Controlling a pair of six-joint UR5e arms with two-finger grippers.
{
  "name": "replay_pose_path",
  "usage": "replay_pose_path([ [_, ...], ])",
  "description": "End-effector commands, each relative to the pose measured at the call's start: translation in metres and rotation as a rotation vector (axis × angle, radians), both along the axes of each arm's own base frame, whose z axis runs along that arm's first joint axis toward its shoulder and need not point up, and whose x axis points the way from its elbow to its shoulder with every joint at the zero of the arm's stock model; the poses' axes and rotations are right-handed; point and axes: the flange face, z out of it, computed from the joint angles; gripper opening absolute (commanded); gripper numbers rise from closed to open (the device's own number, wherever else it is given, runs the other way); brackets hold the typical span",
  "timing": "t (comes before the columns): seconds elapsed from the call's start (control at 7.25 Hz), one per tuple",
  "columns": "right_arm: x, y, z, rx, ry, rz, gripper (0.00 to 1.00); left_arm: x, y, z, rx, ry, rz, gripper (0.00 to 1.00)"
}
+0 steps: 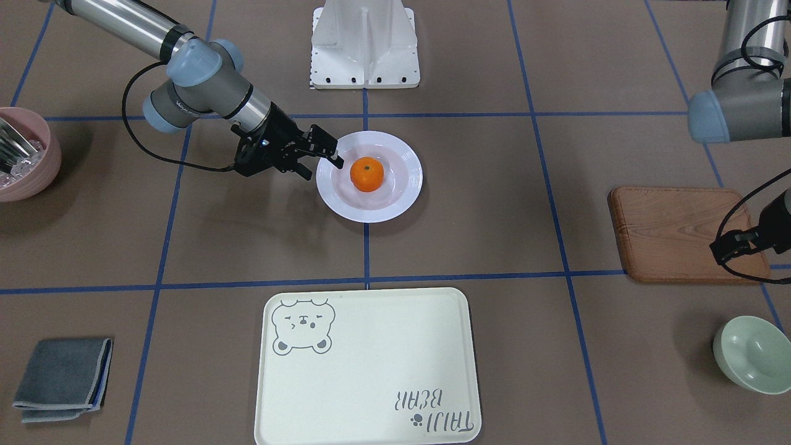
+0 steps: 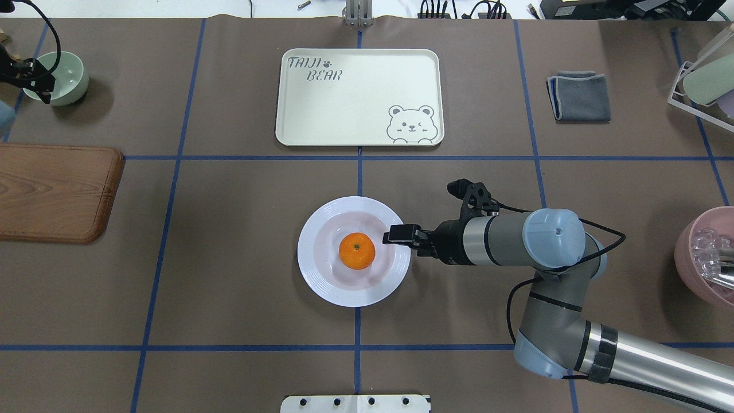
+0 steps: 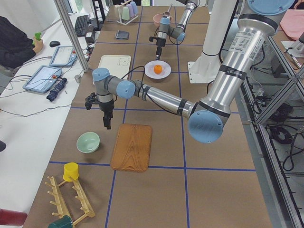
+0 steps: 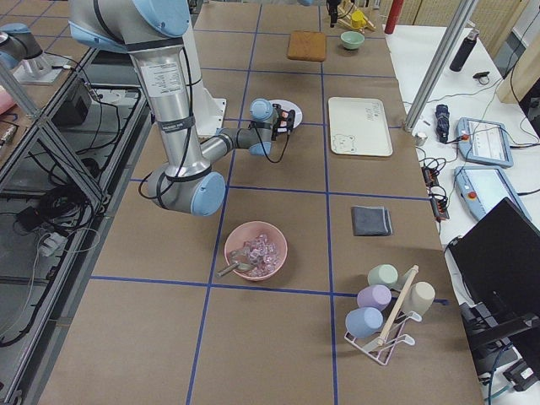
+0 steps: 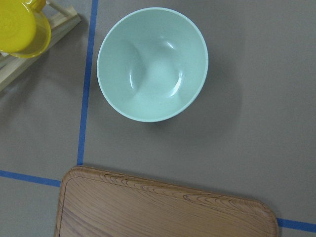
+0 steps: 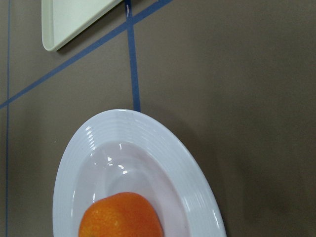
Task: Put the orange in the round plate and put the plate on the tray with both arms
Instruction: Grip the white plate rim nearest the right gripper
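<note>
We judge step one done: the orange sits in the round plate. The right gripper is at the plate's rim, parted and empty. The left gripper is far off and we cannot tell its opening. Next, both must take opposite rims and carry the plate to the tray.

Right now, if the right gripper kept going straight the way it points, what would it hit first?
The right gripper would probably meet the round plate's rim, then the orange; height unclear.
</note>
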Motion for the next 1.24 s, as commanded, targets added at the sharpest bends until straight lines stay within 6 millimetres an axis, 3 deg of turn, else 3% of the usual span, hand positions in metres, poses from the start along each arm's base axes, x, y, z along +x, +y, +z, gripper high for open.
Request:
replay_pose_path([
  [0.0, -0.009, -0.001, -0.007, 0.002, -0.005, -0.002, 1.0, 0.0, 0.0, 0.001, -0.002, -0.001, 0.0, 0.98],
  [0.28, -0.022, -0.005, -0.011, 0.002, -0.003, -0.002, 1.0, 0.0, -0.001, 0.001, -0.001, 0.0, 0.0, 0.98],
  [1.1, -0.03, -0.006, -0.005, -0.006, 0.012, -0.005, 1.0, 0.0, -0.002, -0.001, 0.001, -0.001, -0.002, 0.98],
])
